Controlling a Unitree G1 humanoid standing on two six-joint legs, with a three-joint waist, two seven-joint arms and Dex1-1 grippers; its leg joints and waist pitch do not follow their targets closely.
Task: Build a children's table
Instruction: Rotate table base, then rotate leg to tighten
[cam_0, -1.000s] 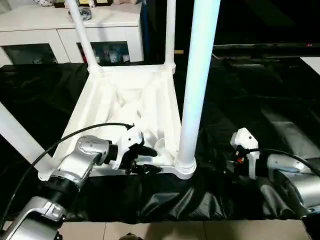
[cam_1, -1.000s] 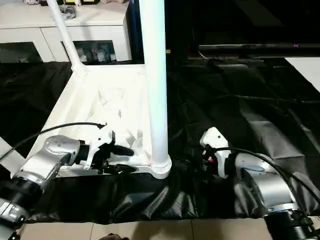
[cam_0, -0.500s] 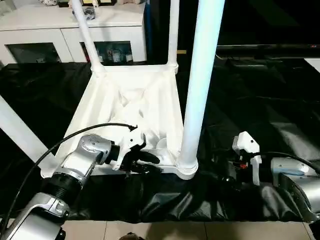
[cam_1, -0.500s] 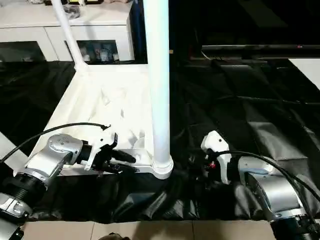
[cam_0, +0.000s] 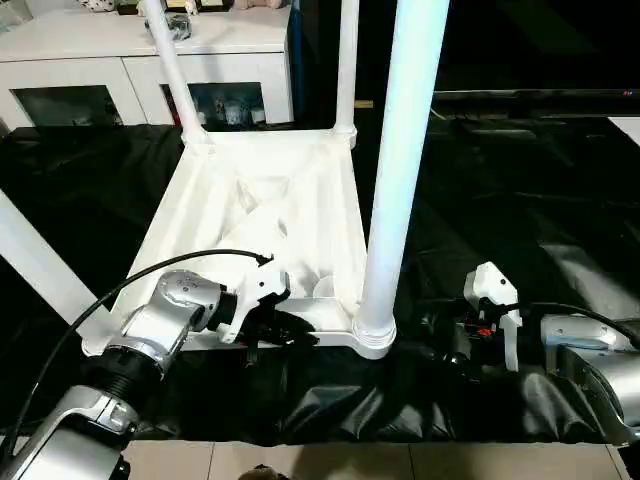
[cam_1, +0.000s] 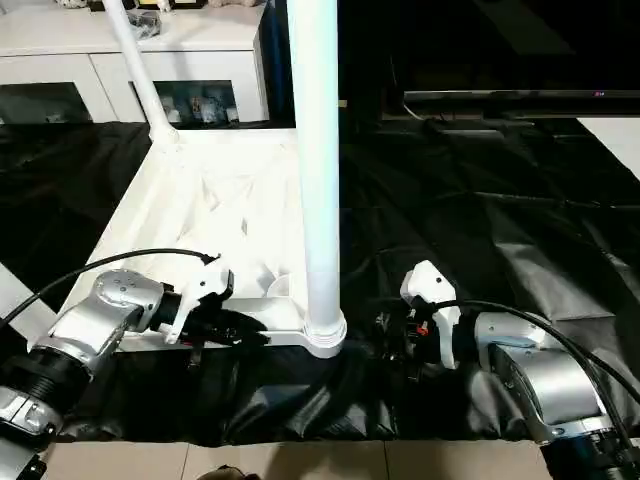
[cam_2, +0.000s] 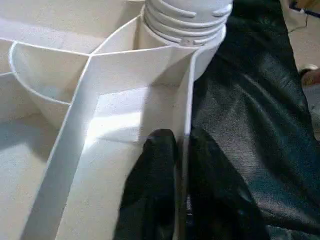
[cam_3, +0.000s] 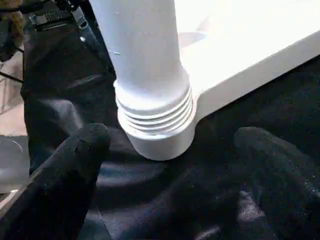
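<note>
With our left claw pinching the near rim of the upturned children's table on the black-draped surface and our right claw spread wide beside the near-right leg, a slipping pinch could tip all 4 legs.

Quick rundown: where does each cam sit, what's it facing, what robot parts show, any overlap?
Left and right eye: on the head, looking down at the upturned table on black cloth; both silver forearms show.
Left wrist: along the left gripper, fingers either side of the table's rim.
Right wrist: along the open right gripper, facing the leg.
Shared: both wrist views show that leg's threaded base.
</note>
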